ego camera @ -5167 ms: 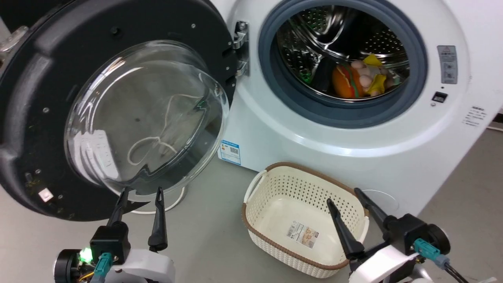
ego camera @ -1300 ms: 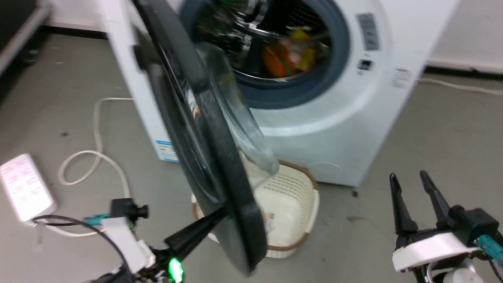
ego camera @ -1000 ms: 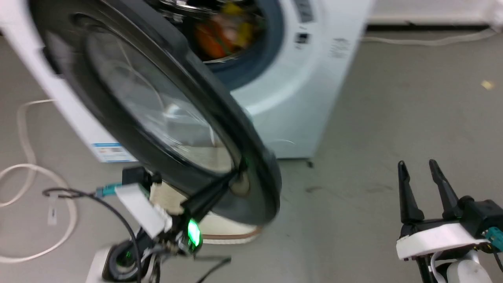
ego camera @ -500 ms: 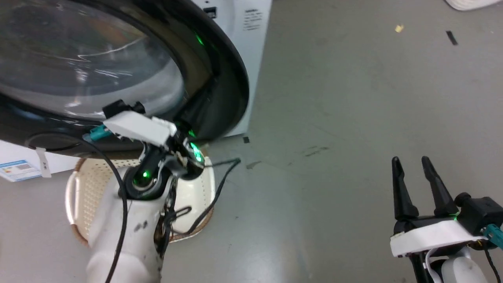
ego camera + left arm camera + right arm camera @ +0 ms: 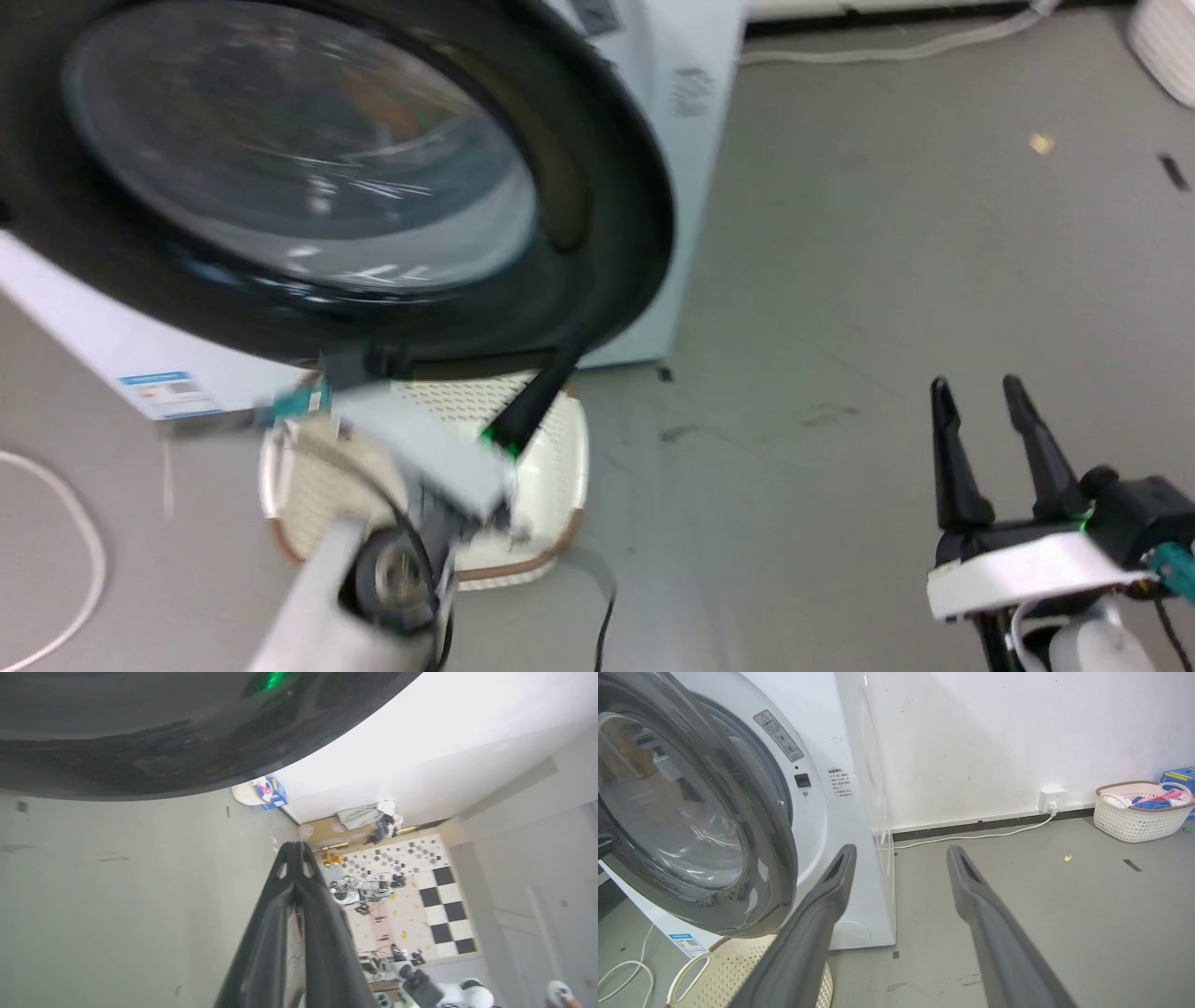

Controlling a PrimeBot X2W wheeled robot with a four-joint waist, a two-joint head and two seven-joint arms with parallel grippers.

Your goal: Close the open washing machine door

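Observation:
The washing machine door (image 5: 280,159), black with a clear glass bowl, stands swung most of the way toward the white washing machine (image 5: 695,112). In the right wrist view the door (image 5: 677,812) is still ajar, with a narrow gap to the machine's front (image 5: 817,812). My left gripper (image 5: 571,347) is blurred and shut on nothing, its tip against the door's lower right rim. The left wrist view shows the gripper's (image 5: 294,845) fingers pressed together under the dark door (image 5: 140,732). My right gripper (image 5: 977,387) hangs open over the floor at lower right, away from the machine.
A cream perforated basket (image 5: 551,467) sits on the floor right under the door, behind my left arm. A white cable (image 5: 56,523) loops at the left. A filled laundry basket (image 5: 1139,812) and a wall socket (image 5: 1052,795) are by the far wall.
The door has swung from wide open to nearly against the machine, with my left gripper on its outer side. The head camera has shifted. The left arm has moved at about the same height and is blurred; the right gripper has moved sideways.

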